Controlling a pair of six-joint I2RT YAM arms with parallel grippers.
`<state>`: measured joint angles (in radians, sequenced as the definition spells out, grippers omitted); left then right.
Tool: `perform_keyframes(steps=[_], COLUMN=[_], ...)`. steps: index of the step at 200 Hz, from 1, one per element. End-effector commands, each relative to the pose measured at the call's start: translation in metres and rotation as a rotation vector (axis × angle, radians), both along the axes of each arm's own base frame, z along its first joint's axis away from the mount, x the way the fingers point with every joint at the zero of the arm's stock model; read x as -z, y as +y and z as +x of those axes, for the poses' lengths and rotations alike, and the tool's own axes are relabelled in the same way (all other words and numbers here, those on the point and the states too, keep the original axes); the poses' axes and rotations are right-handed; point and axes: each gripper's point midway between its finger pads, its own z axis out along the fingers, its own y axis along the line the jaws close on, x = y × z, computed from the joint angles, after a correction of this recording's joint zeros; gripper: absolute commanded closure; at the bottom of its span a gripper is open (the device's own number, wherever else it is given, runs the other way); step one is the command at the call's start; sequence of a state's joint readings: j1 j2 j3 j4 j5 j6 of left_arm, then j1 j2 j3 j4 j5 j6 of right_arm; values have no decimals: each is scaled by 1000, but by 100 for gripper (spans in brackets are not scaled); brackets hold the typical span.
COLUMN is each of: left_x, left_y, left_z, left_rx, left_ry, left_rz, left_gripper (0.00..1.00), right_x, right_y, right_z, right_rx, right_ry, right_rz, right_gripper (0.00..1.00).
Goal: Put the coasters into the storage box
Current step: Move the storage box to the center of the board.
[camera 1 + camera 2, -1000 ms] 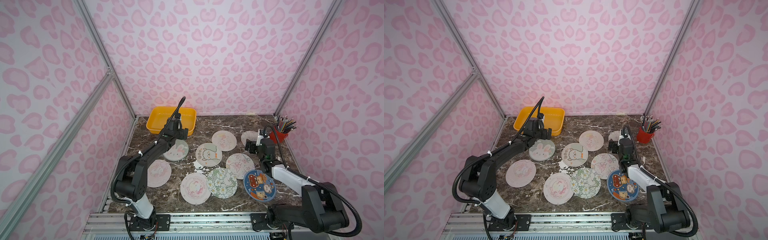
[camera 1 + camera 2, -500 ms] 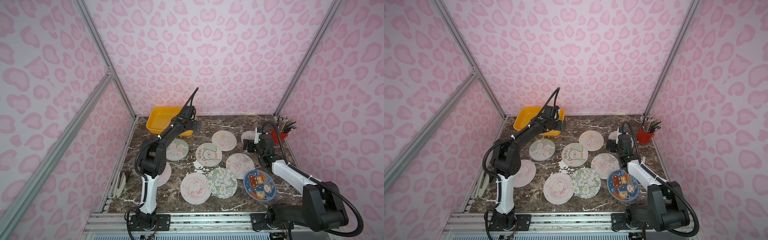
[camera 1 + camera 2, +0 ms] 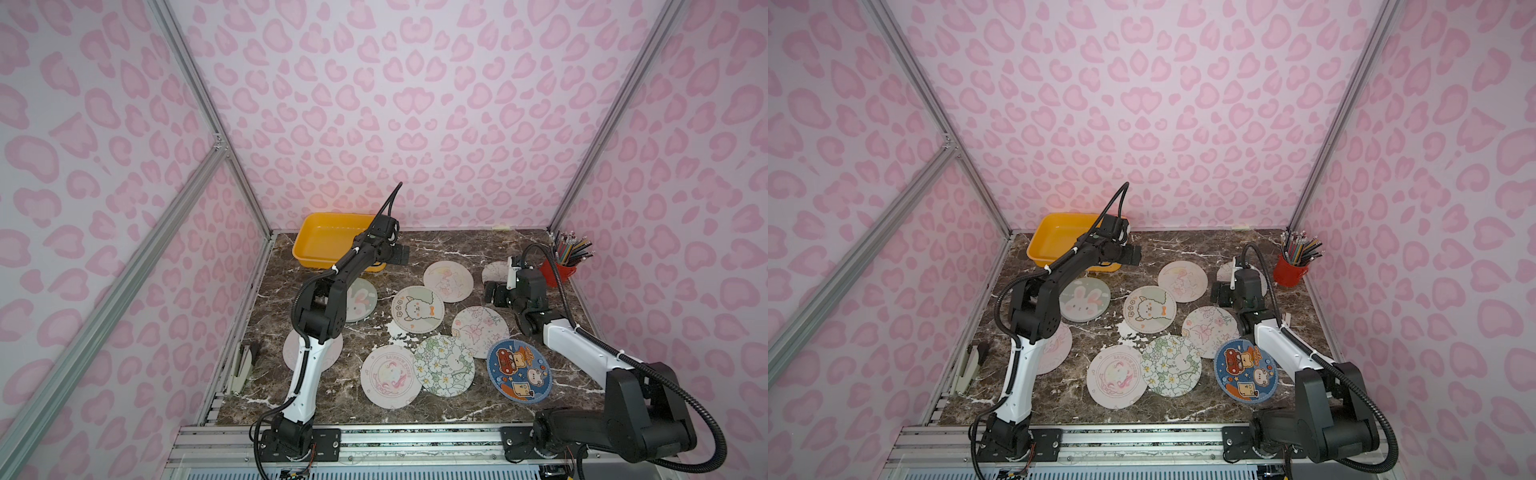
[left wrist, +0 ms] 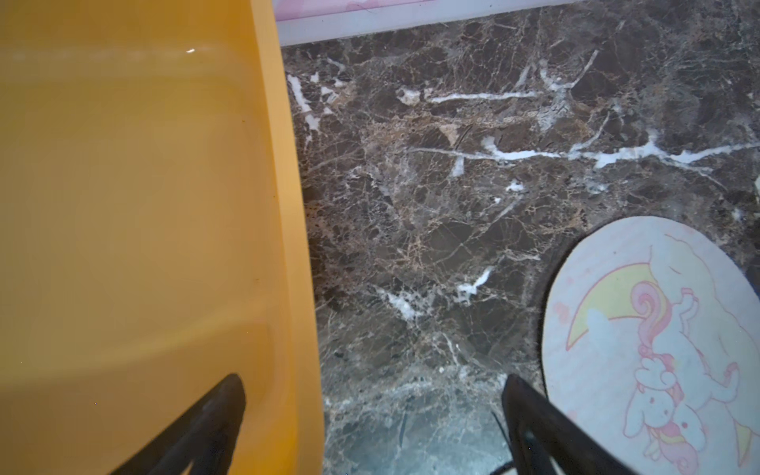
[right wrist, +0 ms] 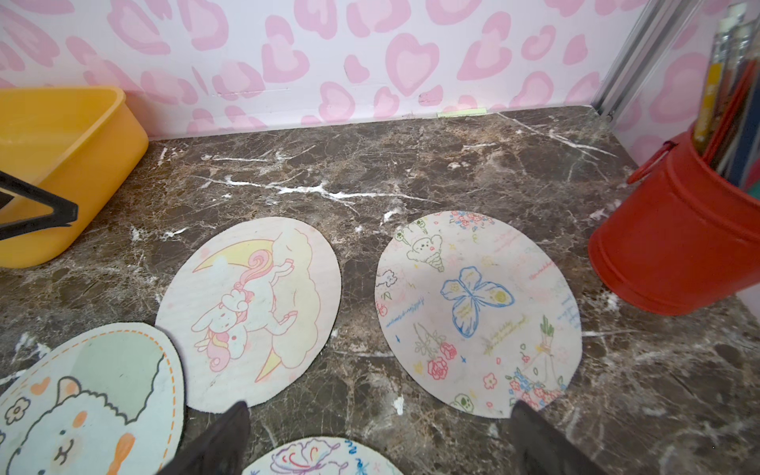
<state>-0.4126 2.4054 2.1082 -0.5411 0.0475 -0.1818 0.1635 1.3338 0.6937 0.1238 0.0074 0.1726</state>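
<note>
Hovering empty by the storage box [image 3: 308, 250] in the far-left corner of the counter [image 3: 459, 245], the left pincer [image 4: 372, 386] stood with jaws apart; the right pincer [image 5: 380, 409], likewise apart, faced nine coasters [image 3: 417, 309] lying flat, apparently ready to grab one.

Even bright light, soft shadows; top views bowed at edges; left wrist view blurred, glint on storage box [image 4: 144, 205].

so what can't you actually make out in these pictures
- Pale round coaster at the near left: print mostly hidden by the left arm, both top views.
- Shallow yellow plastic storage box: near corner of its floor behind the left arm.
- Grey object on the side rail: too small to identify.
</note>
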Motion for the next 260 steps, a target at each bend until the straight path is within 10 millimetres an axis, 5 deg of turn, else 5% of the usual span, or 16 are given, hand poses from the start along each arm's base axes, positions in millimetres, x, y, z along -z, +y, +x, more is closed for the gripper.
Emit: perform_keyframes(steps=[1,47,148,260], left_x=[0,0,-6,-10], left_y=[-14,-53,-117,-144], left_z=[3,5,-26,-44], left_rx=[31,106,179,204], left_ry=[11,8,16,32], left_rz=[-43,-102,-159,-195], left_gripper=[1,1,1,1], right_x=[-1,-2,3,5], right_y=[-1,-2,-2,-3], right_z=[0,-1,-1,-5], right_rx=[6,14,22,33], right_ry=[2,5,13,18], right_rz=[-2,-4,8,10], right_gripper=[1,1,1,1])
